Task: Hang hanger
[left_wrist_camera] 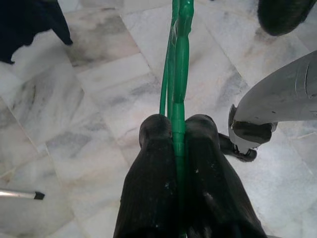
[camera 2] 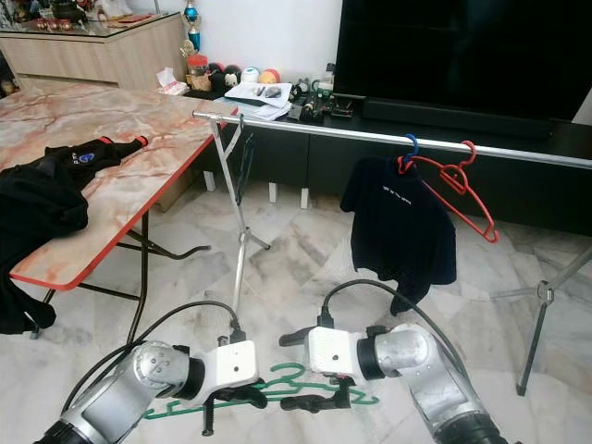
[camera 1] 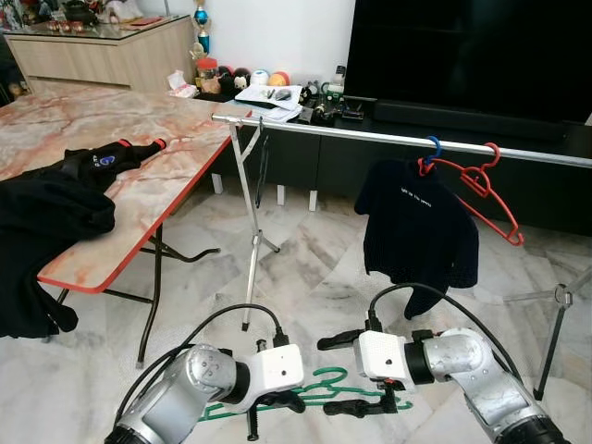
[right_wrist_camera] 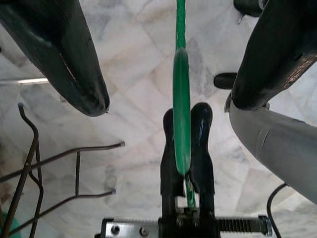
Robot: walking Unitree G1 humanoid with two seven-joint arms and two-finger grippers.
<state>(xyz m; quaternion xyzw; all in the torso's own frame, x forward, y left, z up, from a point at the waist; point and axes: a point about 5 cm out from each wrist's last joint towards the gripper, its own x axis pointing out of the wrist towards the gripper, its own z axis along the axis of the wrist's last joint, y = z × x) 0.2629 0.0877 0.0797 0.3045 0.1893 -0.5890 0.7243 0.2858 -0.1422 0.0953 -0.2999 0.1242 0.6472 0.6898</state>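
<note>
Green hanger pinched in left end effector; right end effector spread wide.

A metal rail runs across the scene on thin tripod legs. Toward its right end hang a dark shirt and a red hanger, touching each other. The rail's left stretch, from the left leg to the shirt, is bare and open to reach. Under it the tiled floor is free. A marble table stands close on the left, its corner just beside the rail's end. Low in front, both arms meet around a green hanger, crowding that space. The right gripper stands wide open there.
</note>
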